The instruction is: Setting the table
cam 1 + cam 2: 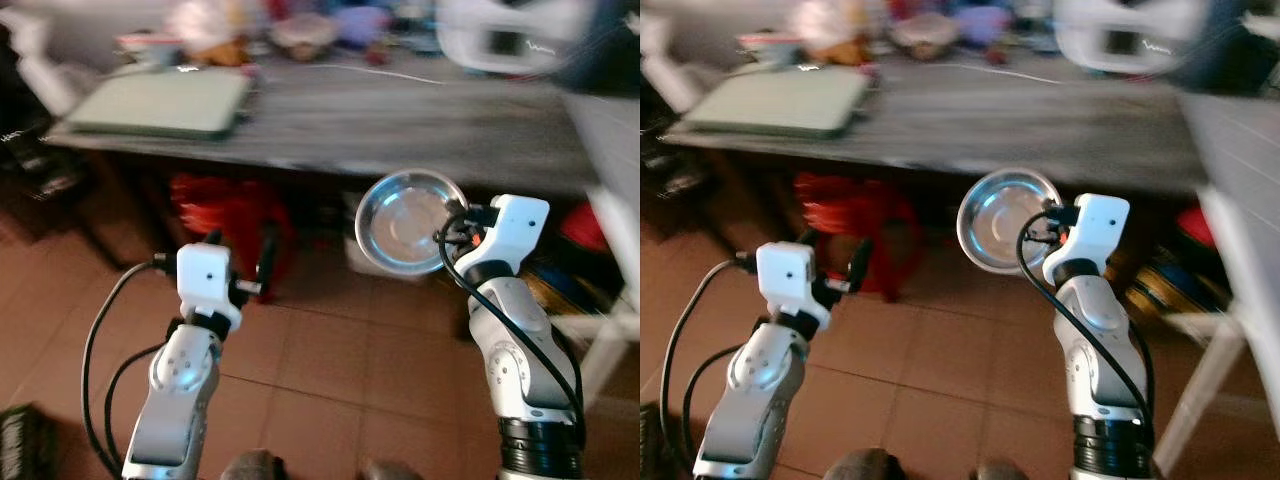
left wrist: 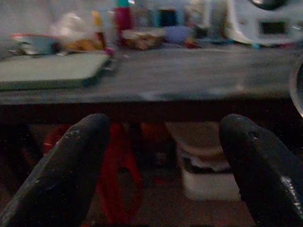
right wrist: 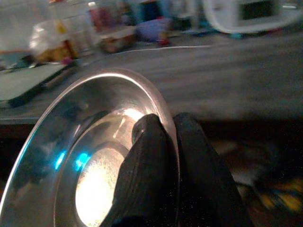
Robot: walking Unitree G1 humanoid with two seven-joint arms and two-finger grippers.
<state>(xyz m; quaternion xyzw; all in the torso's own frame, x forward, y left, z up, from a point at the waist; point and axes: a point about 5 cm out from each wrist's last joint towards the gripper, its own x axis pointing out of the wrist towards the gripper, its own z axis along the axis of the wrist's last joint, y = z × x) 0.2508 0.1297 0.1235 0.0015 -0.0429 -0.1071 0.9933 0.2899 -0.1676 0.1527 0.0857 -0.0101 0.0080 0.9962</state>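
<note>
Dark wooden table [image 1: 400, 125] ahead, above a tiled floor [image 1: 320, 370].
Right gripper [image 3: 163, 142] pinches a steel bowl's [image 1: 408, 222] rim, bowl tipped on edge, hollow facing the robot, before the table's edge; left gripper [image 2: 163, 161] spread, holding nothing.

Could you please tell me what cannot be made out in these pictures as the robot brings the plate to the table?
- Items at the table's far edge: blurred in the eye views, unidentifiable.
- White appliance: cut off by the top edge, blurred.
- Steel plate: its rim under the right gripper is hidden by the fingers.
- Red object under the table: shaded, unclear.
</note>
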